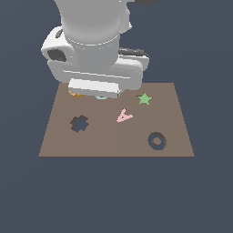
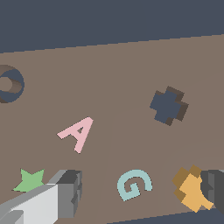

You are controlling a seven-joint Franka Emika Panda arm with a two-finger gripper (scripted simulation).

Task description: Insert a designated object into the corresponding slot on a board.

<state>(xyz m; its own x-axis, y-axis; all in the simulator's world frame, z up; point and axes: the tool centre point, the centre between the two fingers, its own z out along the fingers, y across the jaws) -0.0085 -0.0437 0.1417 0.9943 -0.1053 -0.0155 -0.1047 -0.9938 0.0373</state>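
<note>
**Fingers spread over the board's far edge, orange cross beside one finger**

Starting nearest your wrist camera: you are seeing the gripper (image 2: 142,194) standing wide apart, one grey finger (image 2: 65,192) on one side and the other finger (image 2: 214,188) at the opposite edge of the frame. The orange cross (image 2: 191,189) is lying just beside that second finger, on its inner side; whether they are touching cannot be told. A pale blue G (image 2: 133,184) is lying in the gap between the fingers, flat on the board (image 2: 122,70). A green star (image 2: 29,180) is sitting just outside the first finger.

Farther out, a pink A (image 2: 77,133) is lying flat near the middle. Beyond it, the cross-shaped slot (image 2: 169,106) is showing dark and unfilled, well apart from the orange cross. A dark ring cutout (image 2: 8,84) is sitting at the other end.

In the exterior view, the arm (image 1: 93,50) is hanging over the board's far edge, hiding most of the orange cross, with the slot toward that view's left.
</note>
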